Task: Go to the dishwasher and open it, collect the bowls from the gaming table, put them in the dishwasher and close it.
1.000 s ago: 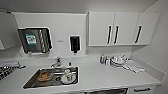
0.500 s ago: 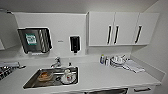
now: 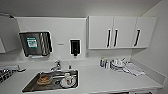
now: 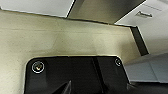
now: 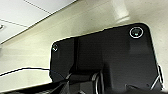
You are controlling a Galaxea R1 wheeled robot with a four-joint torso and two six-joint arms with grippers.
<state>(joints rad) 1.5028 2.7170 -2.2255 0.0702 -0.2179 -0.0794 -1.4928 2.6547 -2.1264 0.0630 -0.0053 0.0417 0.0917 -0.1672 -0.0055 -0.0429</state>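
facing kitchenette: sink (image 3: 31, 86) w/ dirty dishes, white counter (image 3: 105, 81), wall cabinets (image 3: 120, 32). dishwasher presumably under counter, unconfirmed. door likely heavy, stiff; take by bar handle, mid-span. fingers both arms: cannot tell.

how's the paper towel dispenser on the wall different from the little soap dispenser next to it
The paper towel dispenser is wide, with a greenish label on its dark front; the soap dispenser is narrow and upright, with a plain black body. The first hangs above the left part of the sink, the second above its right end. Both are mounted on the white wall.
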